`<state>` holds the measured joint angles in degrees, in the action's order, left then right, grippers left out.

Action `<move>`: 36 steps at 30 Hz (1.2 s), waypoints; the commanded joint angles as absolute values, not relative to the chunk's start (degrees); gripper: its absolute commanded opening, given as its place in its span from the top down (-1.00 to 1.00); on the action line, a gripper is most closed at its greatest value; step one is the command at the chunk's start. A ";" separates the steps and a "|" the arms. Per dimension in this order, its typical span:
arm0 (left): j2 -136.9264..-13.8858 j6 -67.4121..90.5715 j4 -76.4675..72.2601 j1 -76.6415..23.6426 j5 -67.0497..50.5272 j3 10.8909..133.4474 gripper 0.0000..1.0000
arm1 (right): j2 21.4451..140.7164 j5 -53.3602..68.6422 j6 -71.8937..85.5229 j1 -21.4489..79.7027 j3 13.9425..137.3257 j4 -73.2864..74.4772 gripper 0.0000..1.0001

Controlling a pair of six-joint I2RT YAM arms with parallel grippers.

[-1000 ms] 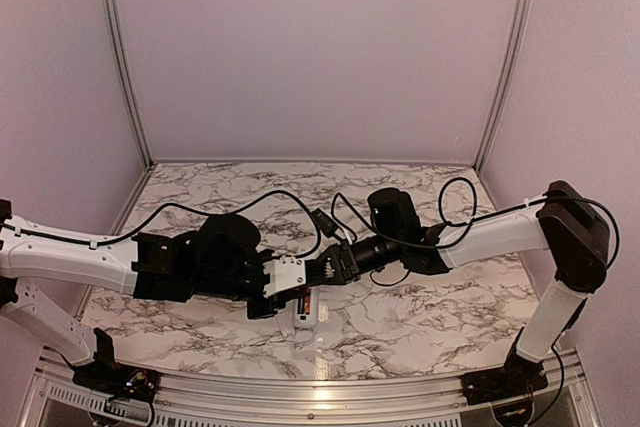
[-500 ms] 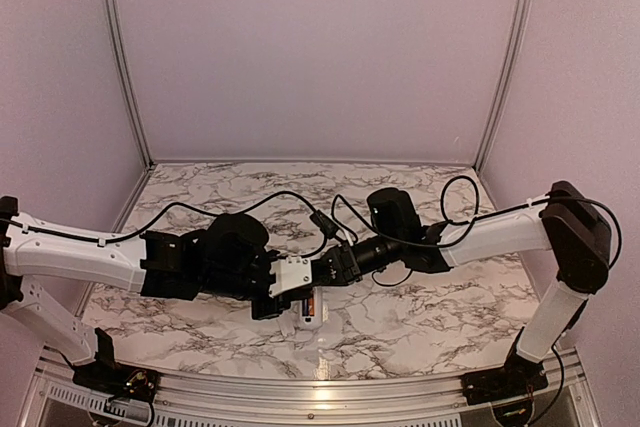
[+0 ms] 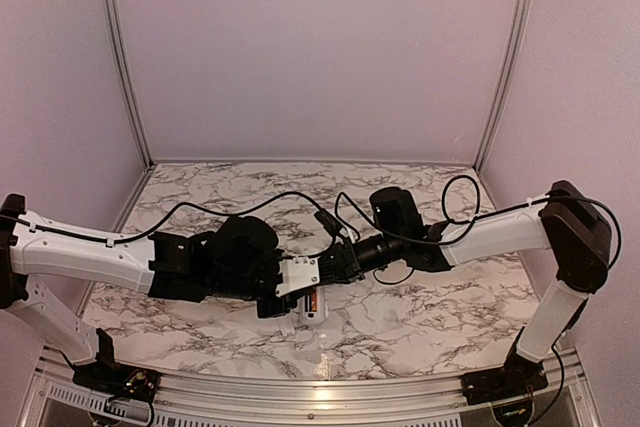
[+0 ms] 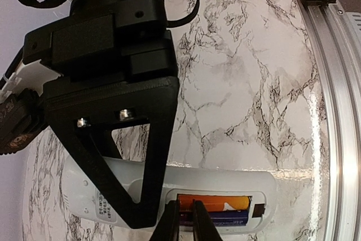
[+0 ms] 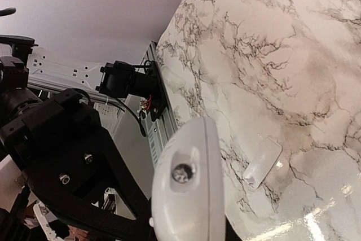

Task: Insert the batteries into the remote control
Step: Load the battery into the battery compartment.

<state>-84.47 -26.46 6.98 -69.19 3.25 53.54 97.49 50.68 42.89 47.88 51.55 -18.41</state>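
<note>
**A:** While both arms meet low over the table [image 4: 242, 71], front-centre, where's the remote [image 4: 225, 180]?

**B:** Right under them, near the front rail [image 4: 333, 139]. Back side faces the L wrist cam and the bay is open. Can't tell if it rests on the marble or sits just above it.

**A:** Cells?

**B:** Both in the bay, side by side, lengthwise. Orange cell [image 4: 214, 201] is on the upper side in that view, dark cell [image 4: 225, 217] touching it below.

**A:** R gripper [image 3: 322, 277]?

**B:** Clamped on the remote, approx mid-body. One black finger crosses the white shell just left of the bay. The R wrist cam shows the remote's rounded end right beside that finger.

**A:** L gripper [image 4: 186, 221]?

**B:** Jaws nearly together, w/ only a thin slit between the tips and nothing seen in it. The tips sit at the bay's left end, over the ends of the cells. Can't tell if they touch.

**A:** Anything else down there?

**B:** A small white flat piece [image 5: 262, 165] lies flat on the table, apart from the remote. It shows in the R wrist view and the top view.
</note>
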 commanded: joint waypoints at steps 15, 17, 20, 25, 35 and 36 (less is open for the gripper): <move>-93.34 -28.01 16.48 -71.72 14.73 53.48 0.79 | 92.30 57.02 53.56 48.78 53.89 -39.80 1.00; -93.11 -27.79 16.07 -71.80 14.79 53.45 0.75 | 92.21 56.85 53.30 48.78 53.80 -39.50 1.00; -91.76 -27.38 15.28 -71.81 14.56 53.35 0.75 | 92.43 56.05 51.68 48.66 53.79 -37.35 1.00; -87.53 -25.79 13.70 -71.81 15.32 53.10 0.68 | 93.15 54.42 49.55 47.40 52.36 -35.69 1.00; -72.63 -17.49 5.77 -71.57 16.02 49.35 -0.02 | 91.96 49.49 40.74 43.77 49.25 -29.11 1.00; -71.17 -15.67 4.46 -71.25 16.01 48.60 -0.14 | 91.56 49.01 39.82 43.73 49.34 -28.47 1.00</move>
<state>-76.36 -21.50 7.81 -71.83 15.57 50.76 94.11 49.23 44.03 44.69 49.32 -27.00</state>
